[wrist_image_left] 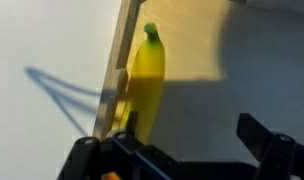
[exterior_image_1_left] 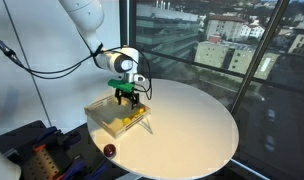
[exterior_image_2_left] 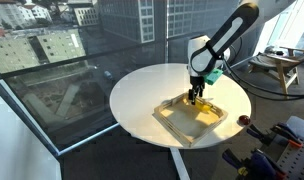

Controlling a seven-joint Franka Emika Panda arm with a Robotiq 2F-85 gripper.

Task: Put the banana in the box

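The gripper (wrist_image_left: 177,165) hangs low over the box, its two dark fingers (wrist_image_left: 267,145) spread wide with nothing clamped between them. In the wrist view the left finger stands just beside the near end of the banana (wrist_image_left: 144,80), while the right finger is well apart from it over bare box floor.

The banana is small, smooth and bright yellow, gently curved, with a short green stem tip pointing away from the gripper. Its near end darkens in the gripper's shadow. It lies flat inside the box (wrist_image_left: 217,85), lengthwise along one low wall (wrist_image_left: 113,80) and touching it or nearly so; the wall is pale tan, like thin wood. In both exterior views the fruit shows only as a small yellow patch under the fingers.

The box is shallow and square and sits on a round white table (exterior_image_1_left: 192,120), towards the edge nearest the arm's base. A small dark red round object (exterior_image_1_left: 109,150) rests on the table near its rim, apart from the box. Large windows behind the table look out on city buildings.
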